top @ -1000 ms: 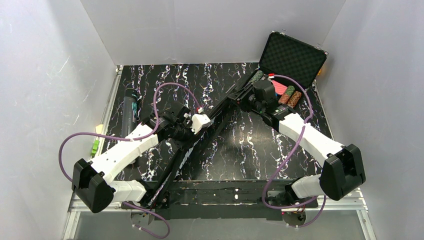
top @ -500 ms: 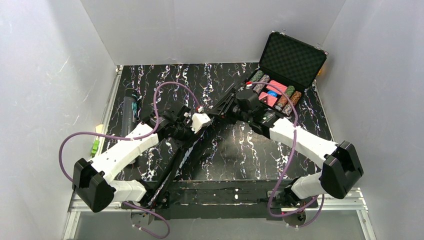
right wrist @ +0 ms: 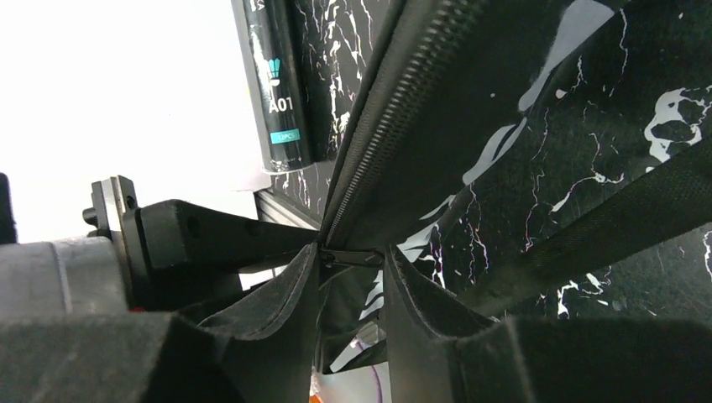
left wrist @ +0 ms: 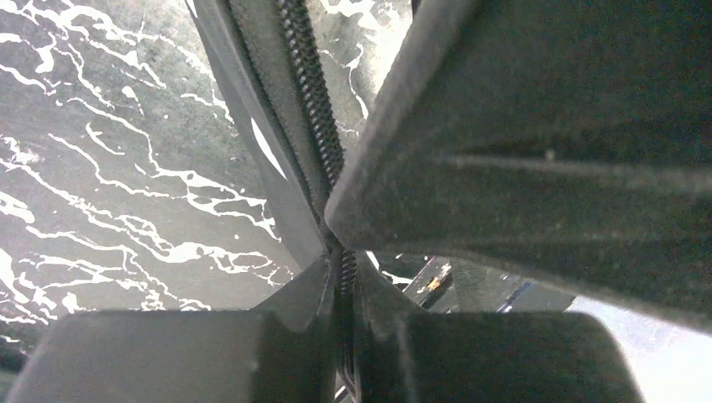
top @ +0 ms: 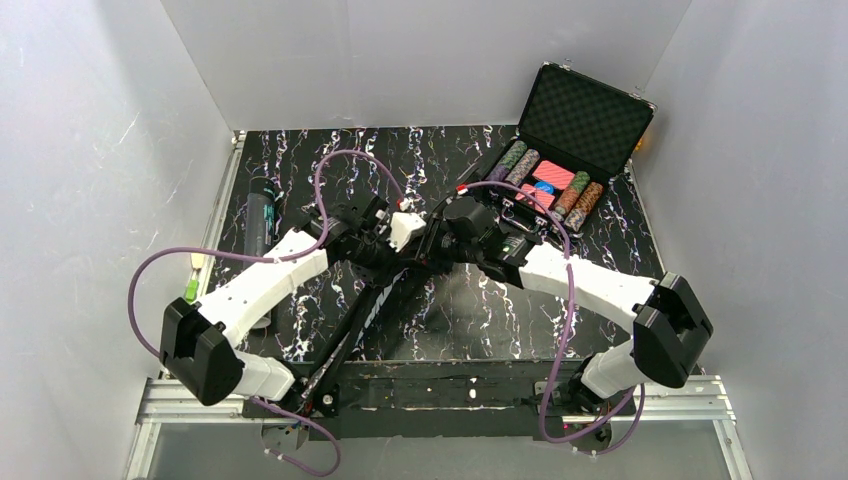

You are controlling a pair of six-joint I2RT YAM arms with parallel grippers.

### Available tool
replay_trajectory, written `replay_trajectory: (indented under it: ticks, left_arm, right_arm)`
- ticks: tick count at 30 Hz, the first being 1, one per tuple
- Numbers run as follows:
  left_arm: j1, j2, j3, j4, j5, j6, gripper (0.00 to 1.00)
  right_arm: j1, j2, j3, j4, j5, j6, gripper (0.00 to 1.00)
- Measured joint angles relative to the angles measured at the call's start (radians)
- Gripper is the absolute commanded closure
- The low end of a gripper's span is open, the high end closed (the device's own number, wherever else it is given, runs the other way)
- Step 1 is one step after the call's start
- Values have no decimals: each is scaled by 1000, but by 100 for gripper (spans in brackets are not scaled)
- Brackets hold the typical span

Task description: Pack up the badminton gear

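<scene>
Jaws of the left gripper [left wrist: 340,281] are pressed tight together on the zip edge of the racket bag [top: 362,312]. The line of zip teeth [left wrist: 309,109] runs from the top of the left wrist view straight down into the pinch. The right gripper [right wrist: 353,262] stands partly closed, with the zip pull [right wrist: 357,252] bridging the gap between its fingertips — it looks gripped, not merely flanked.

In the top view the bag lies on the marbled table [top: 300,160] with its long axis running from the lower left up toward the middle. Both grippers meet at its upper end, almost touching, the left one on the lower-left side. The shuttlecock tube [top: 260,218] lies well apart near the left edge of the table. No rackets or shuttlecocks can be seen.

The coming move probably turns on that axis, since the pull can only travel along the bag's length. The right arm holds it — the left arm anchors the fabric just beside. If the pull is to run toward the lower left, the left grip sits squarely in its path.
</scene>
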Motion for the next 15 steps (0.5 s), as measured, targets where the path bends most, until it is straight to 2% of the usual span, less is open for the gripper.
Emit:
replay_trajectory:
  ticks: [3, 6, 12, 15]
  left_arm:
    - [10, 16, 23, -7, 32, -11, 87]
    - [24, 15, 43, -6, 89, -17, 75]
    - [53, 13, 69, -11, 214, -31, 74]
    - [125, 13, 85, -33, 323, -33, 74]
  right_arm:
    - [0, 0, 1, -3, 2, -2, 98]
    - [2, 0, 1, -12, 2, -4, 98]
    - [0, 2, -23, -42, 0, -15, 97]
    - [0, 2, -45, -46, -2, -19, 80]
